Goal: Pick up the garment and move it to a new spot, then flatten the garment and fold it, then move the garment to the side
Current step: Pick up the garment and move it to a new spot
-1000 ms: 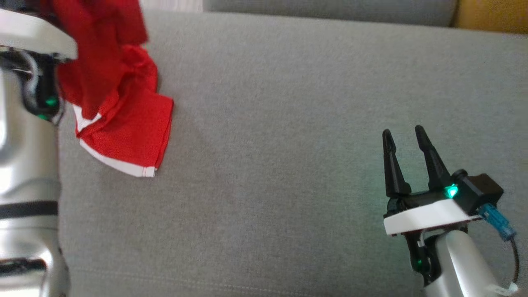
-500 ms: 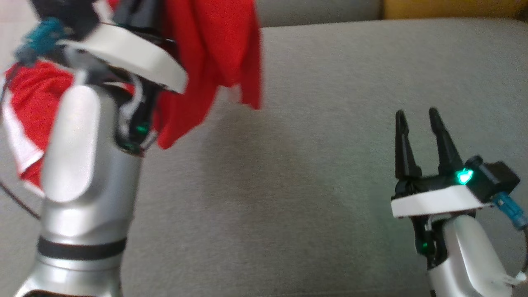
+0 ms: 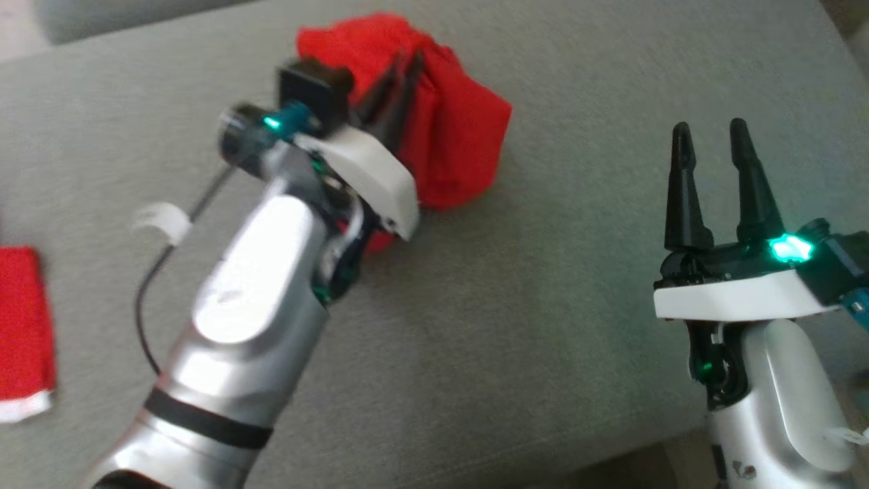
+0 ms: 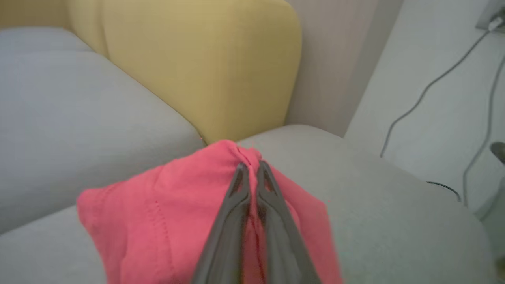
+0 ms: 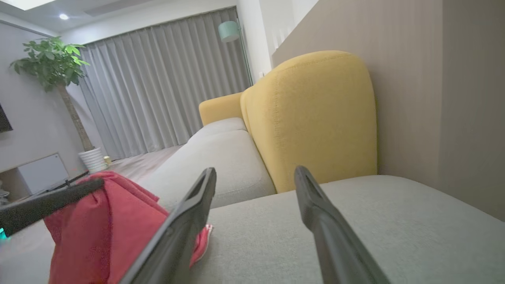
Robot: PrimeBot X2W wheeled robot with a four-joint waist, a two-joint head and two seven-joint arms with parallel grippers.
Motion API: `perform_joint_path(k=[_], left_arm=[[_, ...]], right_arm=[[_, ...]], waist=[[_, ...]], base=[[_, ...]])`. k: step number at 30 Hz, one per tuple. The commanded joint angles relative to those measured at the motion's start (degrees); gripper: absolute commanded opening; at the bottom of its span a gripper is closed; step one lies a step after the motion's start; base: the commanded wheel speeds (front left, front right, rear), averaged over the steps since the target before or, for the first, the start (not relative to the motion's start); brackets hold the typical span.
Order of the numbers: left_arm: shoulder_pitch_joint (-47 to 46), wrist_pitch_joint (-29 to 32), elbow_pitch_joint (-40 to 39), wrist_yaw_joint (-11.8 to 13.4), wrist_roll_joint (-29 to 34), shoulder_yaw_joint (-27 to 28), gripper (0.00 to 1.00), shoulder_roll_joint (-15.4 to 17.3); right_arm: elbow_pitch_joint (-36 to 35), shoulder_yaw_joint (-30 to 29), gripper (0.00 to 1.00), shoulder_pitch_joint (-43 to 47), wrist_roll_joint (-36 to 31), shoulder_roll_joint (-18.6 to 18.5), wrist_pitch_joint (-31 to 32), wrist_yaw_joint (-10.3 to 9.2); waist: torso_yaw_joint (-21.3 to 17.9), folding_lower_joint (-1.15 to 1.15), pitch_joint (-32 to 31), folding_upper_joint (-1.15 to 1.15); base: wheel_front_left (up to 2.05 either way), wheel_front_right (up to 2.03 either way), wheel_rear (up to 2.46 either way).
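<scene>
Left end effector (image 3: 407,61) swung garment (image 3: 461,136) toward centre.

My head camera looks down from above on the grey sofa seat (image 3: 543,339). My left wrist camera sits very close to the red garment (image 4: 158,221), facing the yellow cushion (image 4: 197,59). My right wrist camera looks low along the seat toward that cushion too. All three see the red garment.

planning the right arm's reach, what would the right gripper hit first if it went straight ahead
Likely the yellow cushion, after passing over the grey seat. The right gripper is open; depth is unclear.
</scene>
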Motion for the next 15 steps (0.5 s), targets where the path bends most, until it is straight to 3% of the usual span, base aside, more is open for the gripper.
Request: perform_joint_path(k=[1,2,3,4,9,15], left_arm=[[-1.8,-1.0,-0.7,0.7,-2.0,-1.0,0.0,0.6],[-1.9,-1.4,0.0,1.1,-3.4,-2.8,0.0,0.6],[-2.1,-2.1,0.2,1.4,-4.7,-4.7,0.22,0.6],[-2.3,-3.0,0.2,1.8,-6.1,-6.3,1.0,0.6],[-4.2,-6.6,0.6,4.6,-11.1,-11.0,1.0,0.6],[-5.6,-12.0,0.9,7.1,-13.0,-6.8,1.0,1.8]], right_arm=[[-2.3,1.1,1.0,-2.2,0.6,-0.2,-0.3,-0.05],[-2.4,1.1,1.0,-2.2,0.9,-0.2,-0.3,-0.05],[-2.6,1.0,1.0,-2.2,1.1,-0.2,-0.3,-0.05],[-2.6,0.9,1.0,-2.1,1.2,-0.2,-0.3,-0.05],[-2.4,0.5,1.0,-1.5,1.0,-0.2,-0.4,-0.05],[-1.9,-0.7,1.0,-0.7,-1.0,-0.2,-0.4,-0.05]], waist=[[-3.4,0.0,3.1,0.0],[-3.8,0.0,3.4,0.0],[-4.0,0.0,3.5,0.0],[-4.0,0.0,3.7,0.0],[-2.2,0.0,3.4,0.0],[3.5,0.0,0.3,0.0]], base=[[0.0,0.0,0.0],[0.0,0.0,0.0],[0.0,0.0,0.0],[0.0,0.0,0.0],[0.0,0.0,0.0],[0.0,0.0,0.0]])
